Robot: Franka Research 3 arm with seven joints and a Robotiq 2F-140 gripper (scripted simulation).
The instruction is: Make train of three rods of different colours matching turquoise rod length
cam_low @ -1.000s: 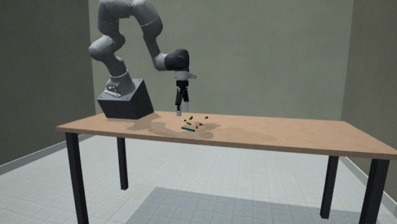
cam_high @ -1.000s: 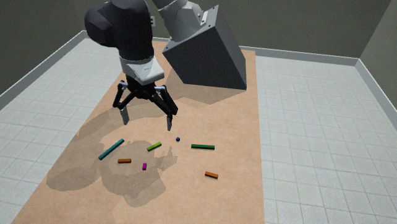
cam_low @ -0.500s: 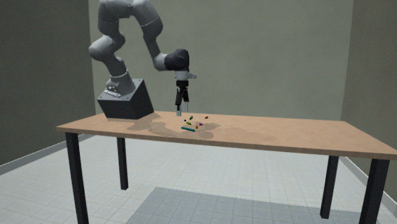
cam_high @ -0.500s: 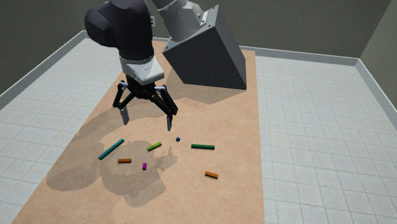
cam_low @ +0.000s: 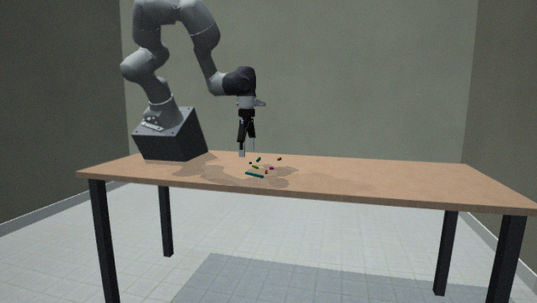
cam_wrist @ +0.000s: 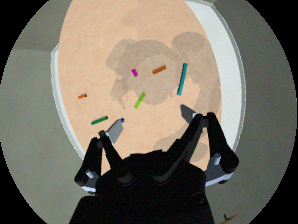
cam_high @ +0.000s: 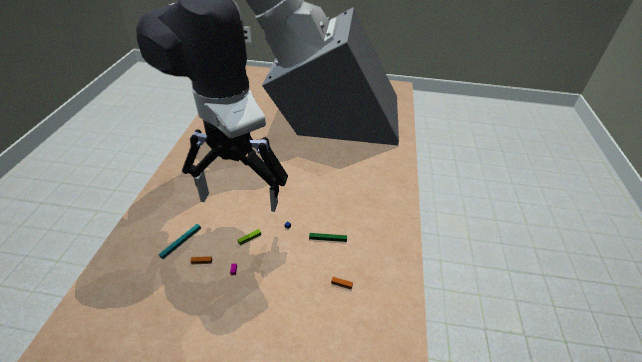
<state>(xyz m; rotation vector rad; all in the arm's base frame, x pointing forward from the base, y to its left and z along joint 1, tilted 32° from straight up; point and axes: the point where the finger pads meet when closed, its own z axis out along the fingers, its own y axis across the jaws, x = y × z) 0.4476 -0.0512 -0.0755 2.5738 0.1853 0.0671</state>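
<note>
Seen from the top view, left to right, the turquoise rod (cam_high: 180, 241) (cam_low: 254, 174) (cam_wrist: 182, 79) lies slanted on the table (cam_high: 380, 200) (cam_low: 376, 180) (cam_wrist: 95, 50), apart from every other rod. Next comes one orange rod (cam_high: 201, 260) (cam_low: 266, 172) (cam_wrist: 159, 69), then the magenta rod (cam_high: 233, 269) (cam_low: 271, 168) (cam_wrist: 134, 72). The gripper (cam_high: 238, 205) (cam_low: 247, 153) (cam_wrist: 150, 117) hangs above the table, fingers spread wide and holding nothing. The lime rod (cam_high: 249, 237) (cam_low: 255, 166) (cam_wrist: 140, 100) lies slanted beyond the magenta one, towards the robot's base (cam_high: 320, 95) (cam_low: 161, 146). Further right sits the small blue rod (cam_high: 287, 225) (cam_low: 250, 162) (cam_wrist: 122, 120), followed by the green rod (cam_high: 328, 237) (cam_low: 258, 159) (cam_wrist: 99, 120). The second orange rod (cam_high: 342, 283) (cam_low: 279, 159) (cam_wrist: 82, 96) lies farthest right by its middle, well apart from the green. All the rods lie separately; no two are joined end to end.
</note>
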